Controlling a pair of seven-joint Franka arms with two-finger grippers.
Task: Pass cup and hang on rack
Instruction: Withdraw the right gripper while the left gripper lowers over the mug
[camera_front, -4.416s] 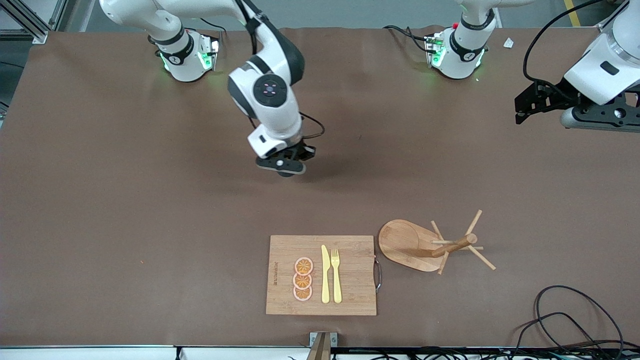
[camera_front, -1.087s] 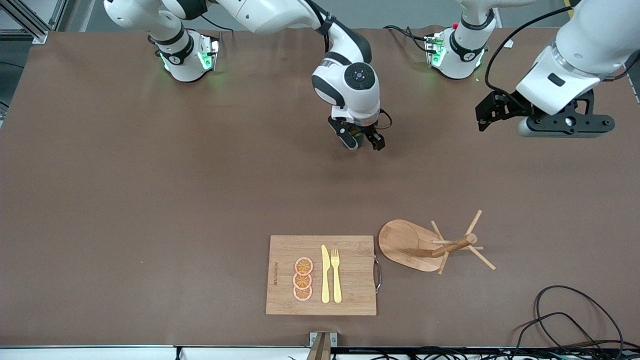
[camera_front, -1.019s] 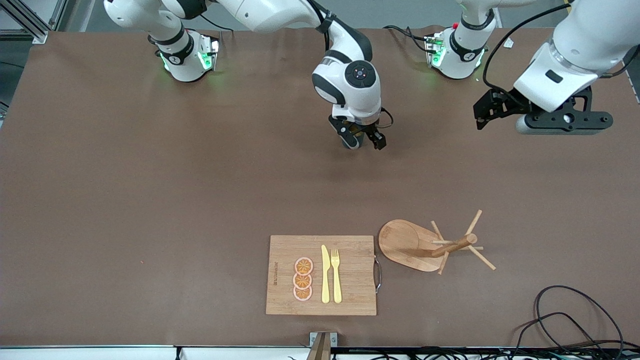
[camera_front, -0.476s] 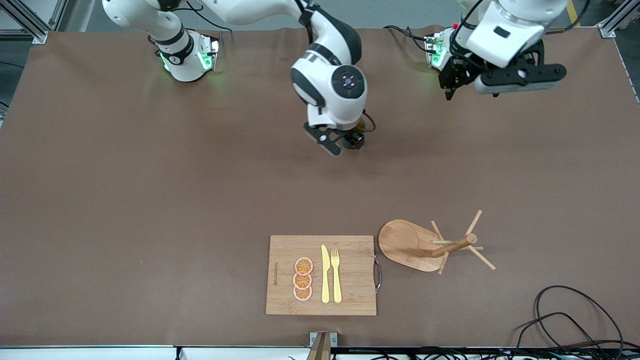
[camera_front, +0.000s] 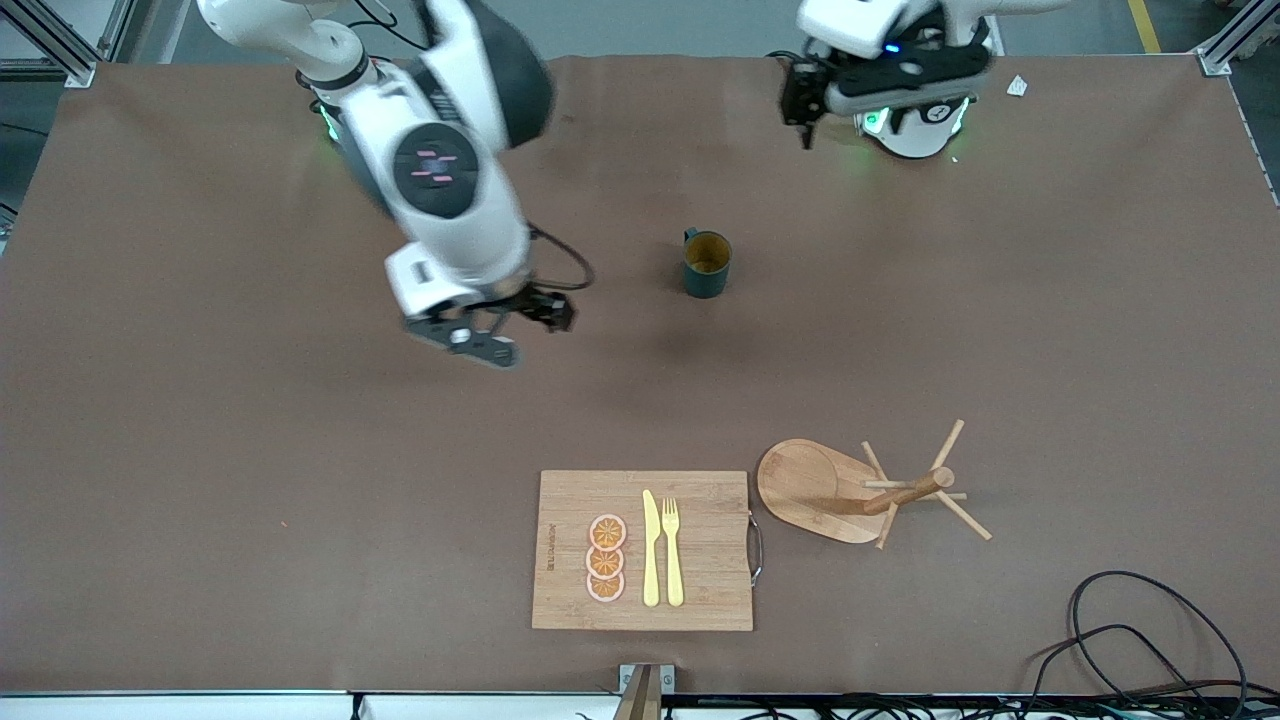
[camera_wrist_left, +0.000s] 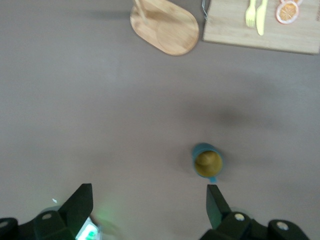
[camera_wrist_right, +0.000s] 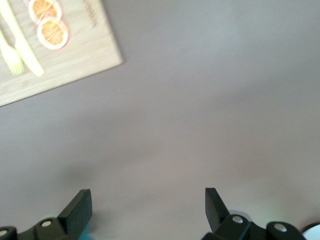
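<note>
Looking across the table (camera_front: 200, 420), I see wide bare brown surface on every side of the cup (camera_front: 706, 264), with nothing near it. My right gripper (camera_front: 510, 335) hangs over bare table, spread wide with nothing between the fingers; the cup stands well apart from it, toward the left arm's end. My left gripper (camera_front: 803, 110) is up over the table's edge by its own base, jaws wide apart and empty too; in the left wrist view the cup (camera_wrist_left: 207, 162) sits on the table below and ahead of the fingers (camera_wrist_left: 216, 204), close to one of them but not between them. The cup stands upright, mouth up showing its yellow inside, long axis vertical, its small handle turned toward the robots' bases. The rack (camera_front: 860, 490) stands nearer the front camera than the cup, well clear of both grippers, with its post upright and pegs fanning out. The board (camera_front: 700, 555) lies just beside the rack, toward the right arm's end, carrying a knife (camera_front: 650, 550), a fork (camera_front: 672, 550) and three orange slices (camera_front: 606, 558). A black cable (camera_front: 1140, 620) loops near the front corner at the left arm's end.
</note>
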